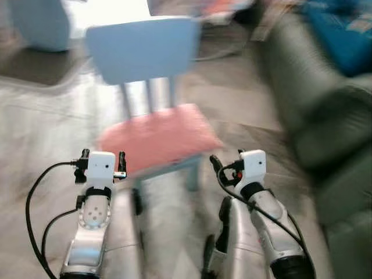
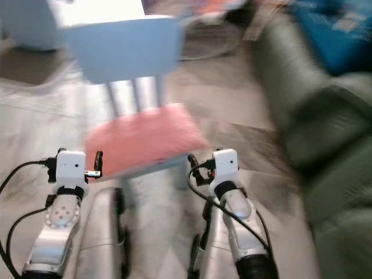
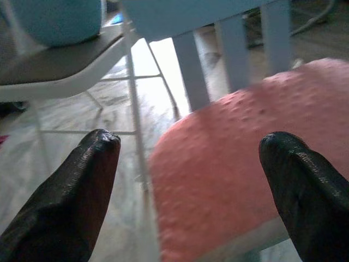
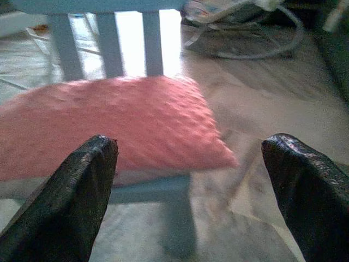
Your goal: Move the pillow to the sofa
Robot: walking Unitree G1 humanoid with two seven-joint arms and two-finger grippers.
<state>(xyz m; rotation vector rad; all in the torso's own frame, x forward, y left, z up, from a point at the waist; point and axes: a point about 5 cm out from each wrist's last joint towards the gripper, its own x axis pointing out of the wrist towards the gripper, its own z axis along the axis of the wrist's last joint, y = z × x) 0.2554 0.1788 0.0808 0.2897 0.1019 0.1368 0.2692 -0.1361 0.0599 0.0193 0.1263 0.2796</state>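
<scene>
Pillow, pink, pebbled, flat on pale-blue chair, both jaws spread.

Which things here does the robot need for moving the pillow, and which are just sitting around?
Needed:
pink pillow lying on the chair seat
dark green sofa on the robot's right
left gripper, open, short of the pillow
right gripper, open, short of the pillow

Just there:
light blue chair under the pillow
blue bag on the sofa
cable on the floor
</scene>
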